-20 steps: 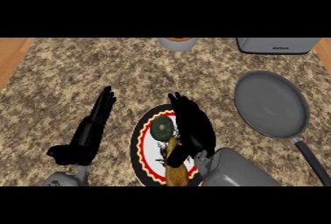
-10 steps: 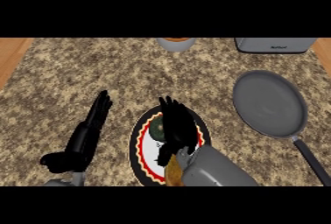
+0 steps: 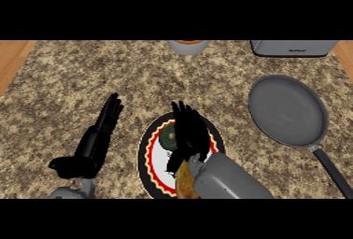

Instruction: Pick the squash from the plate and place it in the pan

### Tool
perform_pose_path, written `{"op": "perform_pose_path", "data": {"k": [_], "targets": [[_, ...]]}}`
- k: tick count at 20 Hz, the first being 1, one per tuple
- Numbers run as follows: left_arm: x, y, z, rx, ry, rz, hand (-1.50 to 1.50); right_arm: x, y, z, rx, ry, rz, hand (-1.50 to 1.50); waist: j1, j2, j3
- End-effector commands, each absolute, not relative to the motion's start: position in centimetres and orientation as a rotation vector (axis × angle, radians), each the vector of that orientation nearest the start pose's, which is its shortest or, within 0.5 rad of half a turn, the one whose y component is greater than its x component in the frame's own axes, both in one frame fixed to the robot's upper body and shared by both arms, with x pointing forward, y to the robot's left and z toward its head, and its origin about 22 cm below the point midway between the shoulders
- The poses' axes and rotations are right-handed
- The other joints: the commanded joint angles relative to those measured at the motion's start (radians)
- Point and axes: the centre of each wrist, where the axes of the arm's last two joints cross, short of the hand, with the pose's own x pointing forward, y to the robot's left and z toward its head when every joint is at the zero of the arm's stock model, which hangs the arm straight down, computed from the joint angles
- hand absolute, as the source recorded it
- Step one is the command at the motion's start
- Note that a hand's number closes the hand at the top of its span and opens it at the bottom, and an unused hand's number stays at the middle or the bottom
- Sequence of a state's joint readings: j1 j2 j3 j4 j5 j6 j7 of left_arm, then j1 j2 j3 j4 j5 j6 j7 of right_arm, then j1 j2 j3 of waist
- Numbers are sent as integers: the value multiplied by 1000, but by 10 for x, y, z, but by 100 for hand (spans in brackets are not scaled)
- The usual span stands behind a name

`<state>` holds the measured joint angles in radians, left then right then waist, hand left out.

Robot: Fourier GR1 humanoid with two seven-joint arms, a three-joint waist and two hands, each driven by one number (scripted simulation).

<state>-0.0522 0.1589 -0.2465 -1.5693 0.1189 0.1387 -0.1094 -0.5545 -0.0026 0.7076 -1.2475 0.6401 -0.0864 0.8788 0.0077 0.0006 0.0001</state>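
Hovering open over the plate (image 3: 146,161), the right hand (image 3: 189,133) covers the squash (image 3: 185,179); pan (image 3: 286,111) at 2 o'clock; left hand (image 3: 96,140) open.

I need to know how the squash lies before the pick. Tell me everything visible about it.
The squash lies on the plate, near its lower edge. Only parts show: a yellow-orange body low on the plate and what may be its dark green rounded end higher up. The right hand hovers over or rests on it, hiding the middle, so whether these are one object and whether the hand touches it cannot be told.
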Motion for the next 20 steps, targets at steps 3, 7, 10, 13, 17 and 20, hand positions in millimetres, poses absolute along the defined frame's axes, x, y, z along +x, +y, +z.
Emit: {"op": "perform_pose_path", "data": {"k": [3, 7, 10, 13, 17, 20], "targets": [[246, 193, 2, -49, -1705, -141, 0, 294, -31, 30, -617, -1107, 1021, -150, -3, 0, 0], [247, 189, 12, -78, -1702, -121, 0, 309, -26, 19, -635, -1056, 1016, -150, 6, 2, 0], [248, 202, -3, -80, -1687, -131, 0, 306, -31, -2, -621, -1020, 1015, -150, 7, 2, 0], [255, 216, 21, -80, -1705, -122, 0, 303, -31, -12, -569, -1004, 1211, 150, 7, 4, 0], [232, 220, 11, -84, -1714, -138, 0, 305, -33, -14, -632, -1003, 1245, 150, 2, -1, 0], [242, 189, 25, -74, -1711, -143, 0, 304, -21, -14, -675, -1028, 1209, 150, 16, 2, 0]]}}
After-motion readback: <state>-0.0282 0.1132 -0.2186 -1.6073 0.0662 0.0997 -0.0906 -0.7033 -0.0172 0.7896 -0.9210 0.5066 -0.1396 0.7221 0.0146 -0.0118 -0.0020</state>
